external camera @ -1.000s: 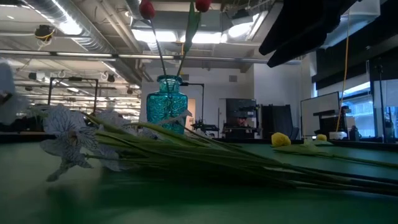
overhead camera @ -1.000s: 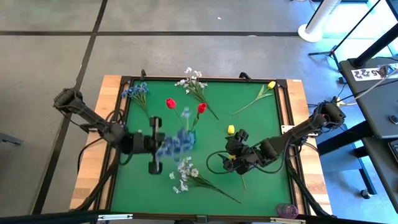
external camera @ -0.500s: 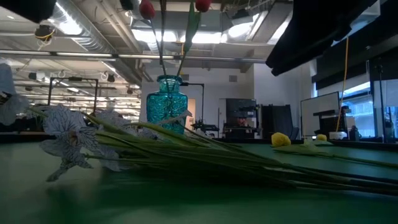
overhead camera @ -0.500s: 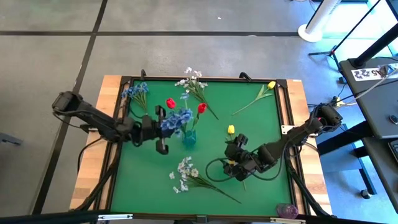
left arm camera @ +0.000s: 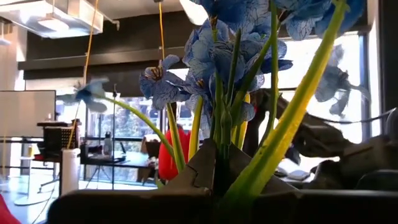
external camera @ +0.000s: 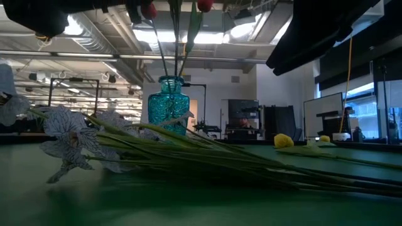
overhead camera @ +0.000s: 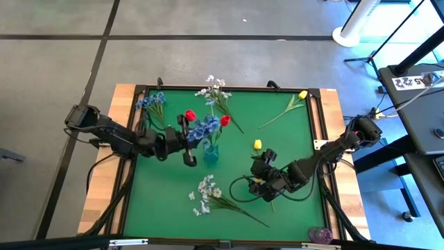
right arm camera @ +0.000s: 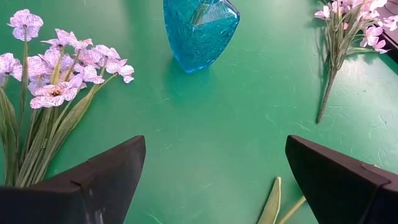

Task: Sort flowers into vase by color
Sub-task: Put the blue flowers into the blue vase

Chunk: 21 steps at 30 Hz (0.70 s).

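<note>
Left gripper (overhead camera: 186, 137) clamped on blue spray (overhead camera: 202, 129) above vase (overhead camera: 210, 152): align stems over neck, lower vertically, avoid red tulips (overhead camera: 225, 120). Right gripper (overhead camera: 262, 173) spread wide, idle.

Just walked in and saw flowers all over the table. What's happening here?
The robot is sorting artificial flowers into a blue glass vase. The left hand is shut on a blue spray, holding it at the vase, where two red tulips already stand. The right hand is open, low over the mat near a yellow tulip. Another blue spray, two white sprays and a second yellow tulip lie on the mat.
</note>
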Tool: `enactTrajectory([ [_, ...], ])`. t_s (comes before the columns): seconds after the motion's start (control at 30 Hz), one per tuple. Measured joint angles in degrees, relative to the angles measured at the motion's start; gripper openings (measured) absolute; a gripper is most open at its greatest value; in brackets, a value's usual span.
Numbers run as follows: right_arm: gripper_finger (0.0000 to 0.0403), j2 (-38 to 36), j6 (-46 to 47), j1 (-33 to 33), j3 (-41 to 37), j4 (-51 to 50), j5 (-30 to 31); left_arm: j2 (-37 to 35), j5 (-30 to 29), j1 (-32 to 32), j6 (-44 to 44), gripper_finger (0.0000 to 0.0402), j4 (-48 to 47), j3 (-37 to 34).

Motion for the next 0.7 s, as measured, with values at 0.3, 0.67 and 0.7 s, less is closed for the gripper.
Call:
enactTrajectory([
  [0.3,0.0388,0.0,0.0,0.0,0.0,0.0,0.0,0.0,0.4,0.3,0.1,0.0013,-8.7,0.0],
  [0.67,0.0388,0.0,0.1,0.0,0.0,0.0,-2.3,-0.8,-0.9,0.0,-5.0,0.0095,-26.2,3.8],
  [0.7,0.0388,0.0,0.1,0.0,0.0,0.0,-2.5,-1.2,-0.9,0.0,-5.6,0.0104,-30.3,5.3],
])
